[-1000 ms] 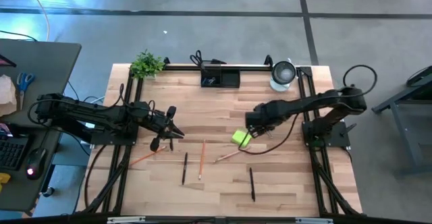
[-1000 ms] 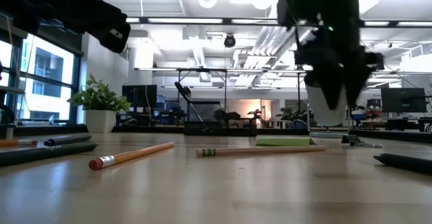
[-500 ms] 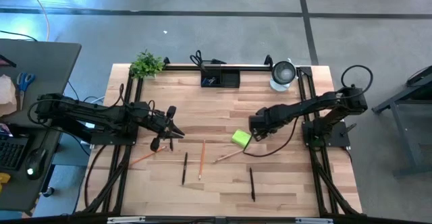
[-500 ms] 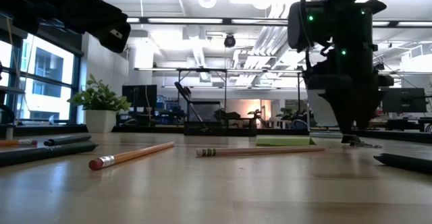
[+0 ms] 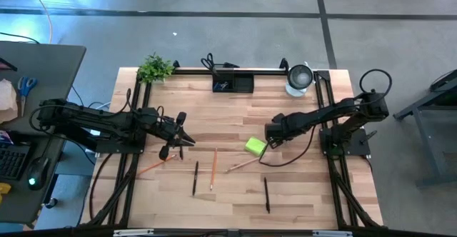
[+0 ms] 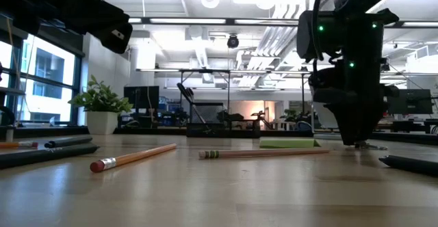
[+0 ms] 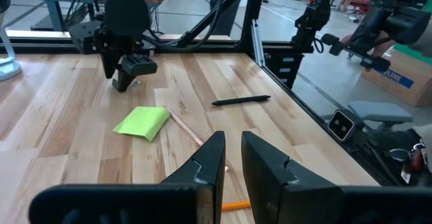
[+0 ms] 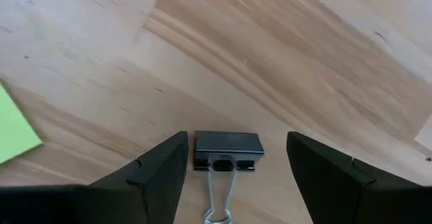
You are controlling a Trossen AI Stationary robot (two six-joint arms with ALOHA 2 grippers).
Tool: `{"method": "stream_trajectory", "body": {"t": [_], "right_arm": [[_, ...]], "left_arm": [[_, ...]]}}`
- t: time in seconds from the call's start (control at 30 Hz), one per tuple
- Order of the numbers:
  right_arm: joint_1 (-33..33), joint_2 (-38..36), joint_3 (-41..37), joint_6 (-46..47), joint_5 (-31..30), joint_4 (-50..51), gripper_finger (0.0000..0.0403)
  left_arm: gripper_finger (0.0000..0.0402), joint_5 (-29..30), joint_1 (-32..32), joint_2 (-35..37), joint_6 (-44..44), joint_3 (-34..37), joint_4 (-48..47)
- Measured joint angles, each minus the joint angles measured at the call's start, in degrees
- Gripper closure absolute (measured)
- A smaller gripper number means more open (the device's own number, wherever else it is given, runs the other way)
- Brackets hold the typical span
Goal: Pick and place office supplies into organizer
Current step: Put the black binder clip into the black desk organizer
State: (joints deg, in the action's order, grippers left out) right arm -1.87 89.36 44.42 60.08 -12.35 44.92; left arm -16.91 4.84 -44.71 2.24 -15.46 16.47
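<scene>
My right gripper [image 8: 236, 144] is open and low over the table, one finger on either side of a black binder clip [image 8: 227, 147] that lies flat on the wood; no contact shows. From overhead, the right gripper [image 5: 270, 135] is just right of the lime-green sticky pad [image 5: 255, 146]. The low view has it [image 6: 356, 137] down at the clip [image 6: 367, 145]. My left gripper [image 5: 183, 140] hovers left of centre, shut, holding nothing. The black organizer [image 5: 233, 84] stands at the far edge.
Pencils [image 5: 213, 167] [image 5: 243, 164] [image 5: 151, 167] and three black pens [image 5: 195, 178] [image 5: 266, 194] lie on the near half of the table. A silver-and-white cup [image 5: 300, 78] and a potted plant [image 5: 155, 68] stand at the far corners. Bare wood lies between the clip and the organizer.
My right gripper has moved a little toward the table's right edge, away from the sticky pad, and has come down until its fingers are at the table around the binder clip. The left arm has kept still.
</scene>
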Motion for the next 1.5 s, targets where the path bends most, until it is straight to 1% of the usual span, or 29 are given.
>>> {"method": "stream_trajectory", "body": {"t": [0.17, 0.37, 0.43, 0.53, 0.8, 0.87, 0.97, 1.07, 1.17, 1.23, 1.33, 1.43, 1.5], "right_arm": [[0.0, -0.1, -1.1, 1.5, 0.8, -0.6, 0.0156], [0.0, -0.1, -1.2, 1.4, 0.1, -1.6, 0.0156], [0.0, -0.1, -1.2, 1.5, 0.1, -1.9, 0.0162], [0.0, 0.0, -1.2, 2.8, 0.8, -2.4, 0.0184], [0.0, 0.0, -1.3, 3.0, 1.8, -4.7, 0.026], [0.0, 0.1, -0.8, 3.0, 2.0, -5.4, 0.0271], [0.2, 0.2, 1.6, 2.7, 2.3, -6.9, 0.0274], [1.2, 0.2, 5.6, -0.7, 1.2, -8.7, 0.0267], [2.8, 0.2, 10.5, -5.9, -4.0, -13.1, 0.0263], [4.2, 0.2, 13.6, -11.2, -7.3, -17.8, 0.0263], [7.0, 1.3, 18.7, -20.0, -9.9, -23.9, 0.0263], [10.4, 4.8, 24.4, -28.0, -9.9, -27.1, 0.0263], [12.6, 8.0, 28.4, -32.9, -8.4, -28.6, 0.0263]], "left_arm": [[0.0362, 0.0, 0.0, 0.0, 0.0, 0.0, 0.0], [0.0362, 0.0, 0.0, 0.0, 0.0, 0.0, 0.0], [0.0362, 0.0, 0.0, 0.0, 0.0, 0.0, -0.1], [0.0362, 0.0, 0.0, 0.0, 0.0, 0.0, -0.1], [0.0362, 0.0, 0.0, 0.0, 0.0, 0.0, -0.1], [0.0362, 0.0, 0.0, 0.0, 0.0, 0.0, -0.1], [0.0362, 0.0, 0.0, 0.0, -0.3, 0.0, -0.1], [0.0362, 0.0, 0.0, 0.0, -0.3, 0.0, 0.0], [0.0362, 0.0, 0.0, 0.0, -0.3, 0.0, 0.0], [0.0362, 0.0, 0.0, 0.0, -0.3, 0.0, 0.0], [0.0362, 0.0, 0.0, 0.0, -0.3, 0.0, 0.0], [0.0362, 0.0, 0.0, 0.0, -0.4, 0.0, 0.0], [0.0362, 0.0, 0.0, 0.0, -0.4, 0.0, 0.0]]}}
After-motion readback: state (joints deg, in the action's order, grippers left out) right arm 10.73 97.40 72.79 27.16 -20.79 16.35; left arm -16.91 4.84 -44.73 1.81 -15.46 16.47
